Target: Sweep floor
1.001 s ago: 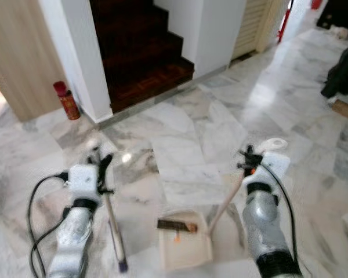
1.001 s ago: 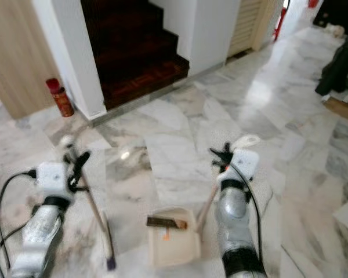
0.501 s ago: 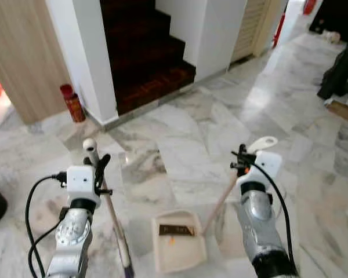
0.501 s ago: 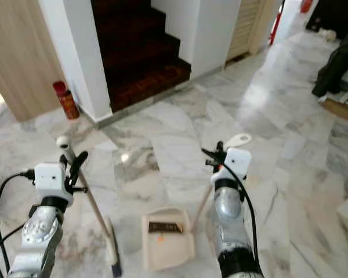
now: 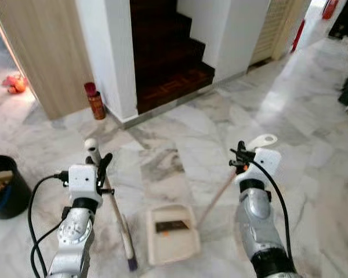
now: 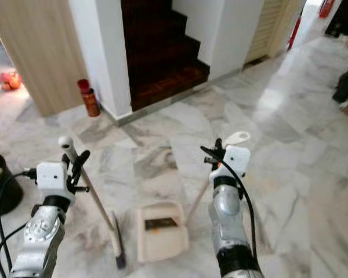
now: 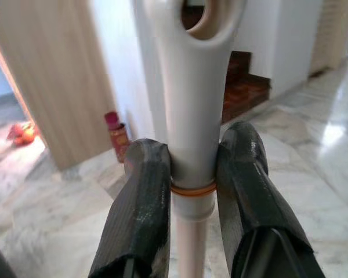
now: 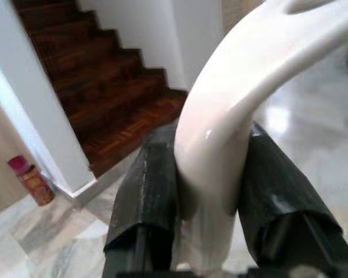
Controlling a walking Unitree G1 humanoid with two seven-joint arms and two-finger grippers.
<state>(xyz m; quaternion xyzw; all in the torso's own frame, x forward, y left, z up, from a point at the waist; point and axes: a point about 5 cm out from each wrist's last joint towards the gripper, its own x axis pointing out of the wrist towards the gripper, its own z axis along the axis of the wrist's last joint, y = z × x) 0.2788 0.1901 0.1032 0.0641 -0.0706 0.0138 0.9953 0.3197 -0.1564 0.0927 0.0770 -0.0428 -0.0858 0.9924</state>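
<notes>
While the left gripper [image 7: 188, 191] clamps the broom [image 5: 117, 217] handle, the right gripper [image 8: 211, 174] clamps the dustpan [image 5: 171, 234] handle (pan flat on marble floor [image 5: 313, 133], beside broom head).

I see even, bright daylight across the marble floor [image 5: 180, 133], with a pale glare patch ahead and to the right of the right end effector [image 5: 239, 157]. Warm light spills through the doorway far to the left of the left end effector [image 5: 98, 165]. The staircase [image 5: 168, 58] ahead of both end effectors sits in deep shadow. Both head views are soft, with visible blur. In the wrist views the black fingers [image 7: 142, 214] and the white handle [image 8: 220, 133] between them are soft and out of focus, and the handle shows a small specular highlight.
</notes>
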